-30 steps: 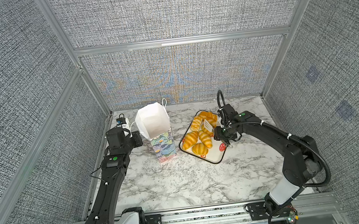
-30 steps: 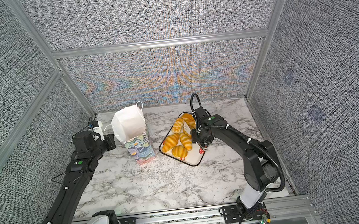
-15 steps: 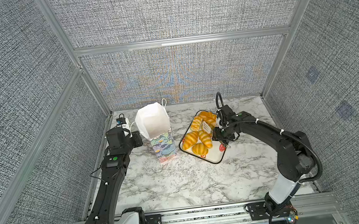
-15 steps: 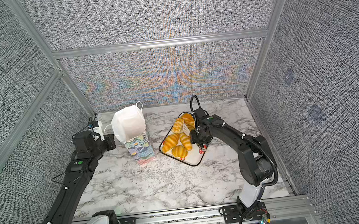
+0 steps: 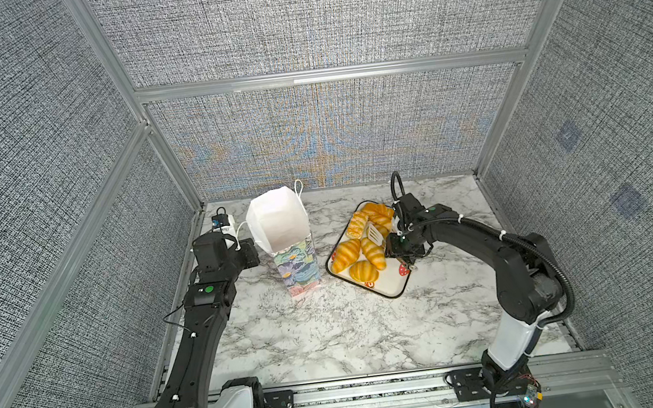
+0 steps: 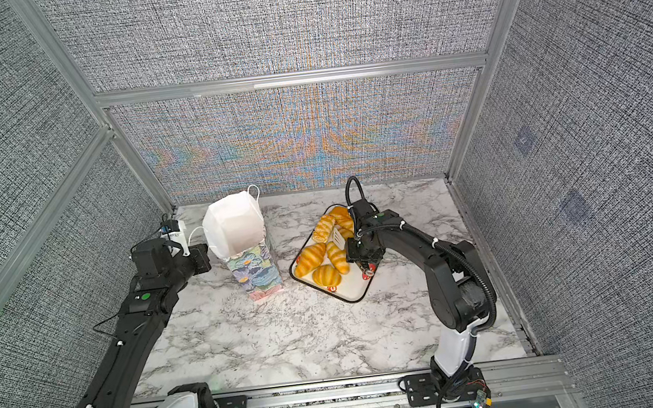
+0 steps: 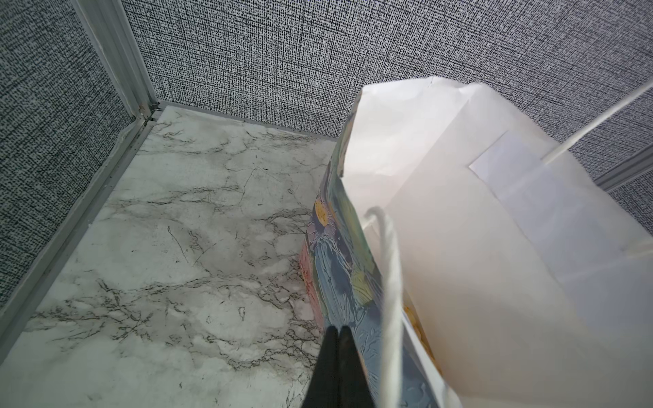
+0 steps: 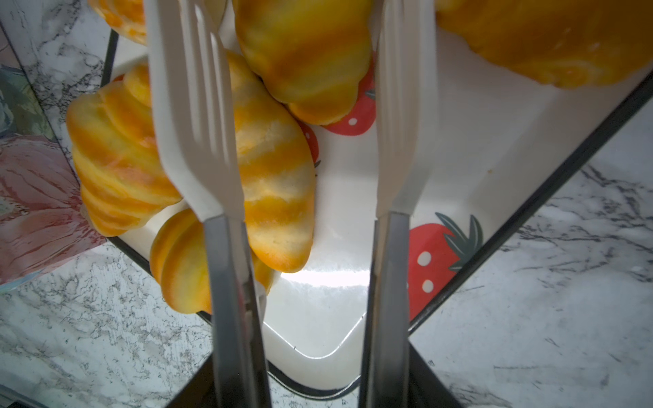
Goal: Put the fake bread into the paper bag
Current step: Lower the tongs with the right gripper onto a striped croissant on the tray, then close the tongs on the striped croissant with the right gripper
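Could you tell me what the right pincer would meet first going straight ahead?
Most likely the croissant lying between the tongs' blades on the strawberry tray, though depth is unclear.

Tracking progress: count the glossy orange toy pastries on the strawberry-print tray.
6: three pastries at the tray's far end, two striped croissants mid-tray, one round bun nearest. Others may be hidden.

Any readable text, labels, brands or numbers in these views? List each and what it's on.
None readable in any view.
The paper bag: painted flowers only, no words.
The tray: strawberry pictures only, no words.
The tongs: plain white, no marking.
The circuit boards by the front rail: any print too small to read.
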Controlling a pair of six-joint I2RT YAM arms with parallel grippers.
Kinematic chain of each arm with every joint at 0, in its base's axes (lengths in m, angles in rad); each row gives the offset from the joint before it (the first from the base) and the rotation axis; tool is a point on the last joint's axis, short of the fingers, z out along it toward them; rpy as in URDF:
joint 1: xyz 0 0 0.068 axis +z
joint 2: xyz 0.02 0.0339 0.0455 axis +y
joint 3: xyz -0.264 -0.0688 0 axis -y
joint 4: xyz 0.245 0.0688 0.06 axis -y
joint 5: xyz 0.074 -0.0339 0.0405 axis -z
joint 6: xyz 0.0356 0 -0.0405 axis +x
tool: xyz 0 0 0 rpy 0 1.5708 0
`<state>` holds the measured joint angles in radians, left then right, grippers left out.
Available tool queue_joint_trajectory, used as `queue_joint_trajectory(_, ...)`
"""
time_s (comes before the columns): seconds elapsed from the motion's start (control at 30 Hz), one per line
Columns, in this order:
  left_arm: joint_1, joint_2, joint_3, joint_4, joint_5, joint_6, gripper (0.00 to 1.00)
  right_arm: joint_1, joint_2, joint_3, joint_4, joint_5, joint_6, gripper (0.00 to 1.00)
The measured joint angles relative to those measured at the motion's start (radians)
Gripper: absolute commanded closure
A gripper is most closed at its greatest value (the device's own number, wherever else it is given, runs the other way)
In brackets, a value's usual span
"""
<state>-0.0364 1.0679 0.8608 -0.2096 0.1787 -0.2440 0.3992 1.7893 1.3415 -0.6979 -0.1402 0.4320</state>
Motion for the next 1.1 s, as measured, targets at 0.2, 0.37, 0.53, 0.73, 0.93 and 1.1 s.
queue_joint_trajectory(0.2,0.000,0.000,0.000,0.000,0.000,0.000,1.00,-0.003,0.005,0.000,0.016,-0.010,0.000,0.46)
queue_joint_trajectory(0.37,0.000,0.000,0.000,0.000,0.000,0.000,1.00,-0.004,0.017,0.004,0.014,-0.014,0.000,0.47)
queue_joint_trajectory(0.53,0.000,0.000,0.000,0.000,0.000,0.000,1.00,-0.007,0.026,0.007,0.014,-0.014,0.000,0.53)
queue_joint_trajectory(0.73,0.000,0.000,0.000,0.000,0.000,0.000,1.00,-0.008,0.019,0.006,0.014,-0.013,0.000,0.59)
queue_joint_trajectory(0.93,0.000,0.000,0.000,0.000,0.000,0.000,1.00,-0.008,-0.016,0.002,0.013,-0.005,-0.001,0.63)
queue_joint_trajectory(1.1,0.000,0.000,0.000,0.000,0.000,0.000,1.00,-0.008,-0.051,-0.001,0.004,0.000,-0.006,0.63)
